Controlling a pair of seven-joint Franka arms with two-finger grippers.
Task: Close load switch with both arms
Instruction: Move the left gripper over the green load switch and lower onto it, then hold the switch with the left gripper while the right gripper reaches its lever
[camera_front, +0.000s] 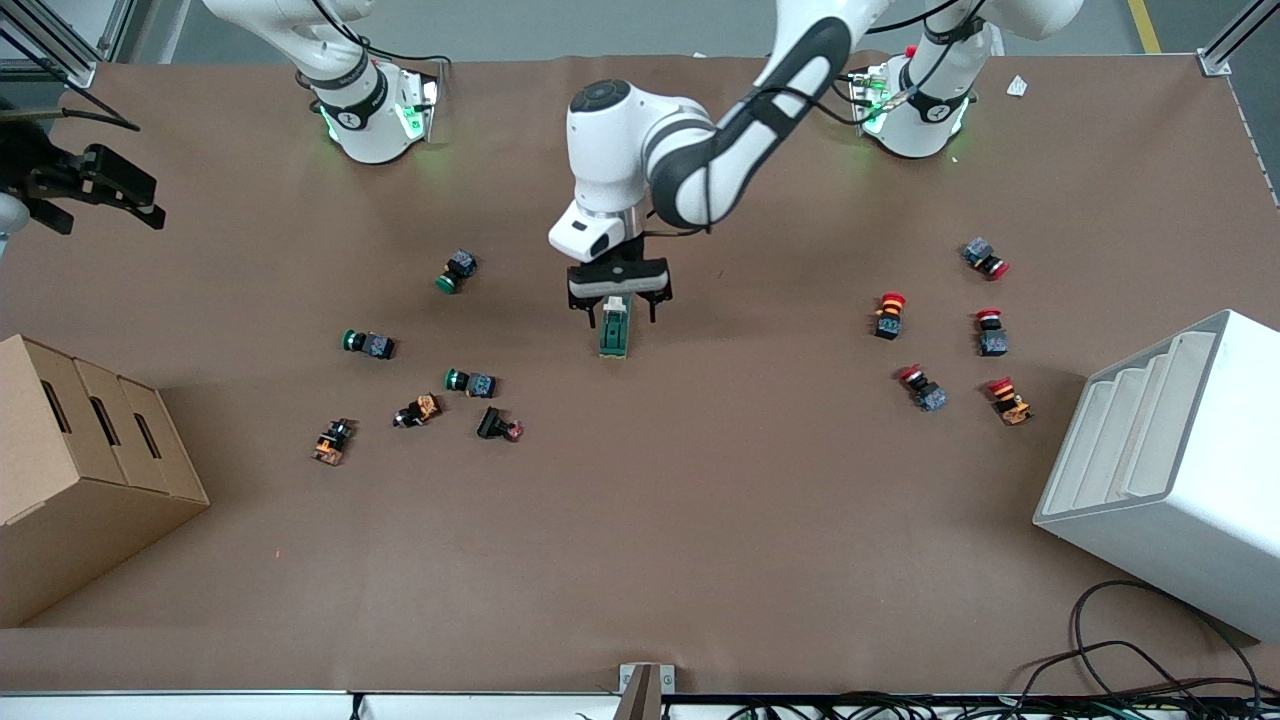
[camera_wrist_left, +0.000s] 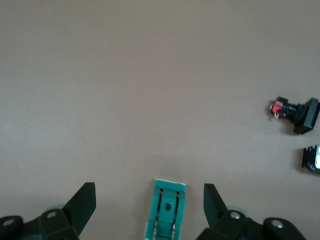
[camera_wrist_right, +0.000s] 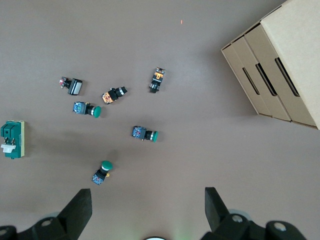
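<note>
Load switch (camera_front: 614, 331) long axis toward front cam, on table below open left gripper (camera_front: 619, 308) fingers

Both arms glossy white w/ black joint bands, black cables along links, green-lit bases. Left tool (camera_front: 619, 312) black w/ white wrist block; right tool (camera_front: 95, 195) all black.
</note>
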